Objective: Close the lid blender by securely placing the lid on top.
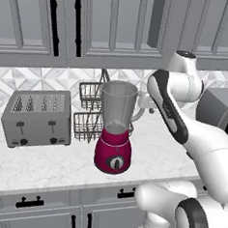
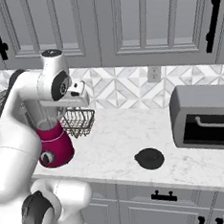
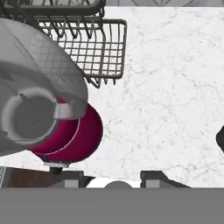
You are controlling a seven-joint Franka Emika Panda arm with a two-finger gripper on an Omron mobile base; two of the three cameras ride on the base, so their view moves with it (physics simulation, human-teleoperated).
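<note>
The blender (image 1: 115, 135) stands on the marble counter with its magenta base, grey dial and clear jar open at the top. From above, the blender (image 3: 48, 118) sits at the left of the hand view. The lid (image 2: 149, 158), a small black disc, lies flat on the counter well to the blender's right, near the front edge. A sliver of the lid (image 3: 221, 139) shows at the right edge of the hand view. My gripper (image 2: 75, 103) hangs high, just right of the jar and above the counter. The gripper (image 3: 116, 178) is open, its fingertips (image 3: 72, 177) wide apart and holding nothing.
A grey four-slot toaster (image 1: 36, 117) stands left of the blender. A two-tier wire basket (image 1: 89, 115) sits behind it against the backsplash. A dark toaster oven (image 2: 205, 117) occupies the counter's right end. Upper cabinets (image 2: 125, 21) hang overhead.
</note>
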